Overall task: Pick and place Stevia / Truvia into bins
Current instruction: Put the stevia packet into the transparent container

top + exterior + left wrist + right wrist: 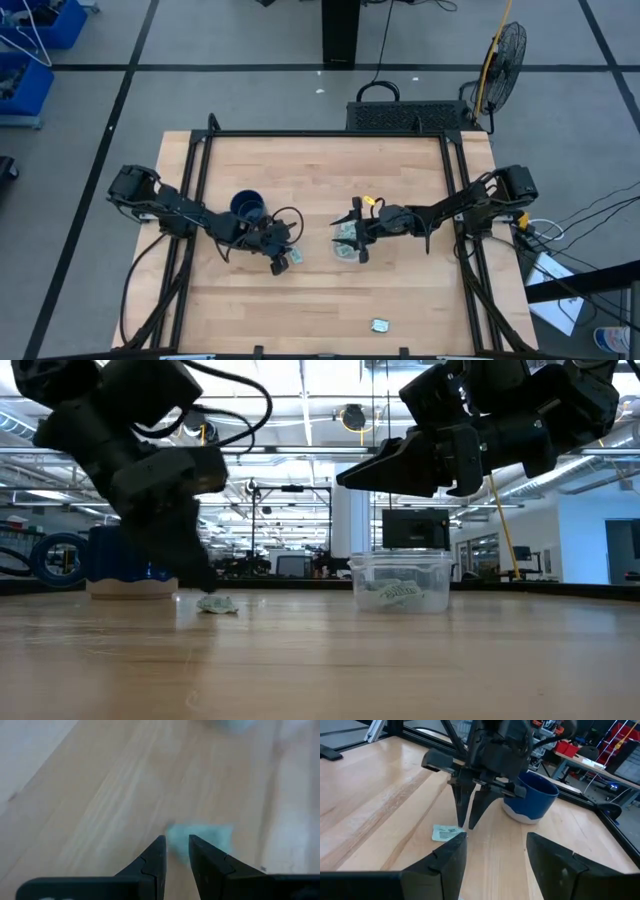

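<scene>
A clear tub (343, 248) (400, 582) stands mid-table with pale green packets inside. One Stevia packet (297, 256) (445, 832) (200, 837) lies flat on the wood to the tub's left. My left gripper (280, 264) (176, 842) (203, 582) points down at the table right beside this packet, its fingers narrowly open with nothing between them. My right gripper (353, 232) (496, 840) (350, 478) hovers half open and empty above the tub. Another packet (380, 325) lies near the table's near edge. My left gripper comes from above with its fingertips (192, 842) at the packet's near edge (172, 837). Whether they touch the packet or the table, I cannot tell. The packet lies flat on the wood, outside the gap between the fingers.
A dark blue mug (248, 207) (530, 795) (125, 565) stands just behind the left gripper, toward the table's far left. Black frame rails (195, 170) run along the table's sides. Bare wood stretches across the far half and the near left.
</scene>
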### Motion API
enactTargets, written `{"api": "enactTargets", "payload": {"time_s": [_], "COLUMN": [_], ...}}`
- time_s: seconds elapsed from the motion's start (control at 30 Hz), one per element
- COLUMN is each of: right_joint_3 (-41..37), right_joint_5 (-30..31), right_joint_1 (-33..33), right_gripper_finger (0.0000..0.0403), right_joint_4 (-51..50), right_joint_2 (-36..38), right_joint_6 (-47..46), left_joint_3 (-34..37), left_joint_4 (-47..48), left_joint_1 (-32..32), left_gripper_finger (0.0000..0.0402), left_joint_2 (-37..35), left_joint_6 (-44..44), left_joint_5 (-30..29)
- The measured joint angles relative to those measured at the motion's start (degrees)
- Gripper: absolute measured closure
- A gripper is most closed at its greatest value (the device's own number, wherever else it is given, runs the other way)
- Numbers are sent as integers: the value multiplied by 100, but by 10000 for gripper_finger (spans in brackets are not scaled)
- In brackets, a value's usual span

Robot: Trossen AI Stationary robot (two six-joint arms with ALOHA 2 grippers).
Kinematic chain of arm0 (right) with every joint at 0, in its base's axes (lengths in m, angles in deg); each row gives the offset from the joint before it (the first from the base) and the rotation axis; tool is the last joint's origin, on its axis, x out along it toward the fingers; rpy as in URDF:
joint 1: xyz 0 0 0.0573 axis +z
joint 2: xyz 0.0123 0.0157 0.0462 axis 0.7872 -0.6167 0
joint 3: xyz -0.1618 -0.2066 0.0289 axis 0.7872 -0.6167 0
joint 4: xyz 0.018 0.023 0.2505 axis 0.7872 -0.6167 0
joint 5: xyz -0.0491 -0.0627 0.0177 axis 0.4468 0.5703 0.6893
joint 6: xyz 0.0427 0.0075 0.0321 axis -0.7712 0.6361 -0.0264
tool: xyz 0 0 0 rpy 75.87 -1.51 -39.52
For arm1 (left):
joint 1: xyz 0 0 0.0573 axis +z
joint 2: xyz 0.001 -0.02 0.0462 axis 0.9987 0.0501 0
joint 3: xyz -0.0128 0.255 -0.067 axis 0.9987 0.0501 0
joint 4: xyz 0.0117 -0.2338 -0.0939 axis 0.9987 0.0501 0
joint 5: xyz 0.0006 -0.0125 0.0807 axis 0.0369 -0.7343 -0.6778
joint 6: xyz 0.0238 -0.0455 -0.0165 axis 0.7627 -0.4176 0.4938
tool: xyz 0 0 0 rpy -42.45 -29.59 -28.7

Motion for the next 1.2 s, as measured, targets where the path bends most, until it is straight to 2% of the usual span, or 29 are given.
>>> {"api": "enactTargets", "payload": {"time_s": [0.2, 0.5, 0.73, 0.87, 1.0, 1.1, 1.2], "right_joint_3": [-4, -4, -4, -4, -4, -6, 0], "right_joint_5": [2, 2, 2, 2, 4, 18, 4], "right_joint_1": [0, -2, -2, -2, -2, 115, 345], "right_gripper_finger": [202, 202, 205, 206, 206, 206, 206], "right_joint_4": [56, 94, 100, 92, 86, -122, -1088], "right_joint_2": [0, 0, 0, 0, 12, 256, 756], "right_joint_6": [23, 46, 44, -17, -4, 20, -367], "left_joint_3": [-20, -21, -11, -1, -5, -186, -517], "left_joint_4": [-620, -588, -831, -1351, -2179, -2344, -2341], "left_joint_1": [0, -28, -26, -28, -14, 73, 235], "left_gripper_finger": [314, 319, 390, 379, 377, 391, 392], "left_joint_2": [514, 509, 511, 522, 517, 515, 515], "left_joint_6": [35, 305, 687, 740, 1181, 1493, 1908], "left_joint_5": [14, 56, 51, 86, 89, 86, 64]}}
